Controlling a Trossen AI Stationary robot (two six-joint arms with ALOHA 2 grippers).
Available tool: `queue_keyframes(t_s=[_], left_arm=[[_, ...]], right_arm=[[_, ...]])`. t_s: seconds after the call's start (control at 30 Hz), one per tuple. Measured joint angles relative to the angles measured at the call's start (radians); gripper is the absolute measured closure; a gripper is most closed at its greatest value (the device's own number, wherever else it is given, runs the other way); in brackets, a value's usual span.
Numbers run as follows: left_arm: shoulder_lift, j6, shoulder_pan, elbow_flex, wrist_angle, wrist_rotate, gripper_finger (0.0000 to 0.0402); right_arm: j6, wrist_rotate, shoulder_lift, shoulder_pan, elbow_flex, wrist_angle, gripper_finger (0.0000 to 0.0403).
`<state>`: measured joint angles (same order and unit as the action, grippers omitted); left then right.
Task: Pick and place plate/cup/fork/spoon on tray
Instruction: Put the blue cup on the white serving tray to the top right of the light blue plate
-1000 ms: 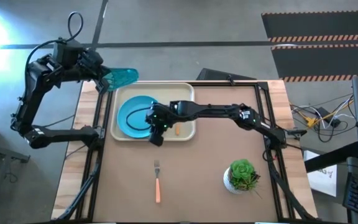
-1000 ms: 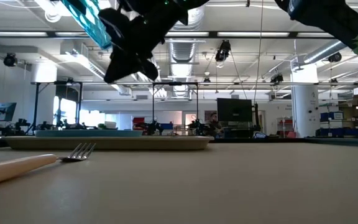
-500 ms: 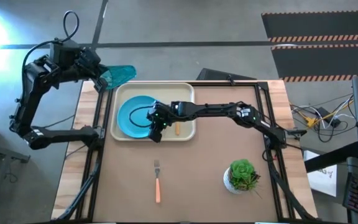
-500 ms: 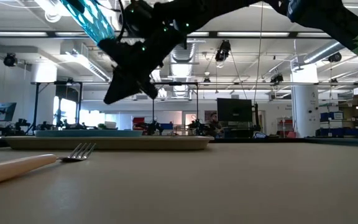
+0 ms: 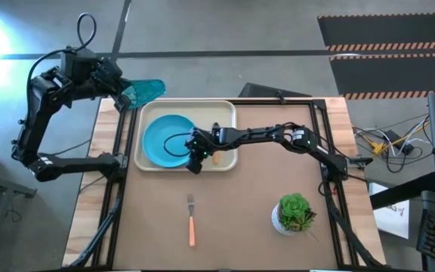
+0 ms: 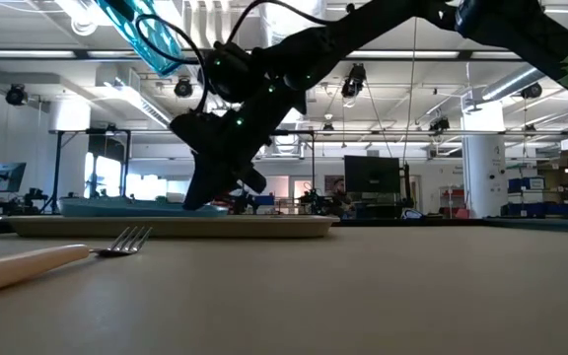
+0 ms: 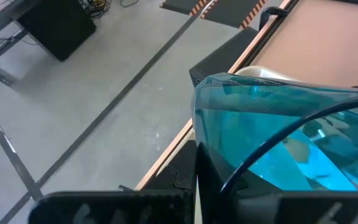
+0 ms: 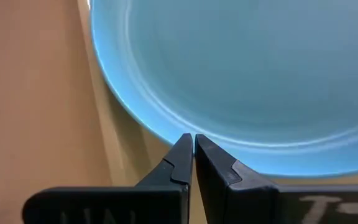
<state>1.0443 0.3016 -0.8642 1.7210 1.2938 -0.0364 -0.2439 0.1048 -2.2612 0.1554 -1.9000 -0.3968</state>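
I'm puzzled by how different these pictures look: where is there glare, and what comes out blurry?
High view: sunlight washes out the floor at the top left corner. Low view: the fork close to the lens is soft, and ceiling lights glare behind the dark right arm. Left wrist view: the cup fills the frame, see-through. Right wrist view: the plate looms smooth and evenly lit.
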Motion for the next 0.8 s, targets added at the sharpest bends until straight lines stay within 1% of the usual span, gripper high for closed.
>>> queue_keyframes(t_s=[0.13, 0.37, 0.43, 0.57, 0.8], left_arm=[[0.0, -0.001, 0.0, 0.0, 0.0, 0.0, 0.0402], [0.0, -0.006, 0.0, -0.001, 0.002, 0.0, 0.0402], [0.0, -0.006, 0.0, -0.001, 0.002, 0.0, 0.0401], [0.0, -0.006, 0.0, -0.001, 0.001, 0.001, 0.0402], [0.0, -0.006, 0.0, -0.002, 0.002, 0.001, 0.0401]], right_arm=[[-0.002, 0.002, 0.0, 0.003, 0.009, -0.004, 0.0394], [0.022, 0.007, 0.0, 0.002, -0.029, -0.035, 0.0394], [0.034, 0.007, 0.0, 0.003, -0.042, -0.017, 0.0394], [0.035, 0.007, 0.0, 0.016, -0.044, 0.082, 0.0394], [0.035, 0.007, 0.0, 0.033, -0.029, 0.088, 0.0394]])
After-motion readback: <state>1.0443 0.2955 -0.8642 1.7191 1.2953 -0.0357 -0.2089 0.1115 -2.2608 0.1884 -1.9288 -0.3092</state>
